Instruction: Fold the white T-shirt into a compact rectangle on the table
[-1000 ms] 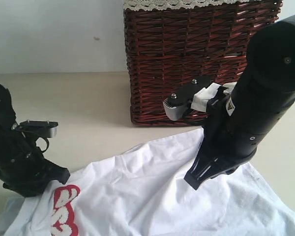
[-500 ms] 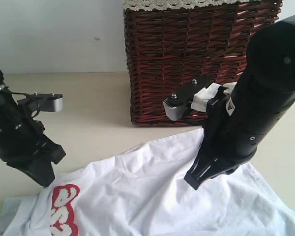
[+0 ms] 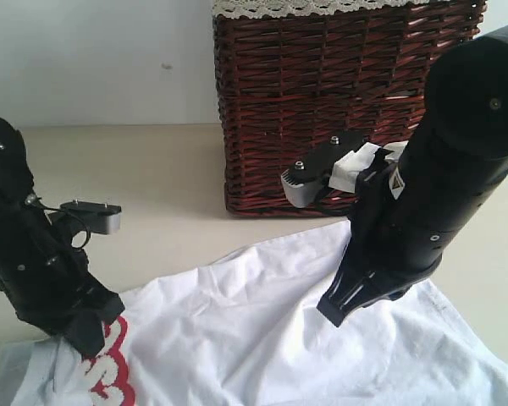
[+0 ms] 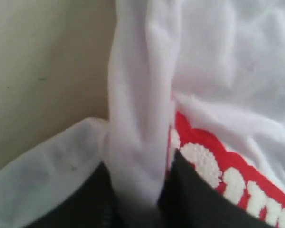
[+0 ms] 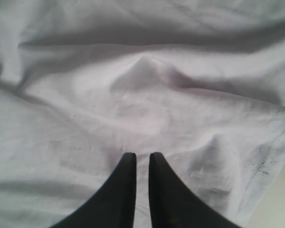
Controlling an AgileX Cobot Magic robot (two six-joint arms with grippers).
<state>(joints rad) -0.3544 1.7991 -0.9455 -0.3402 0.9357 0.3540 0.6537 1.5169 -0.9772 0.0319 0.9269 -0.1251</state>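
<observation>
The white T-shirt (image 3: 237, 330) lies crumpled over the near part of the table (image 3: 152, 194), its red-outlined lettering (image 3: 110, 372) at the lower left. My left gripper (image 3: 86, 337) is down at that left edge, shut on a raised fold of the white T-shirt (image 4: 142, 95), which stands between its dark fingers (image 4: 194, 194) beside the lettering (image 4: 213, 166). My right gripper (image 3: 330, 313) hangs tip-down above the shirt's right part. In the right wrist view its fingers (image 5: 126, 180) are almost together, a thin slit between them, over wrinkled cloth (image 5: 142, 95).
A dark red wicker basket (image 3: 322, 101) with white lace trim (image 3: 305, 7) stands at the back, just behind the right arm. Bare table (image 4: 38, 71) runs left of the shirt. A pale wall closes the back.
The left gripper lifted off the shirt's left edge, then came down again slightly further right beside the lettering, and the cloth there is now bunched. The right arm has not moved.
</observation>
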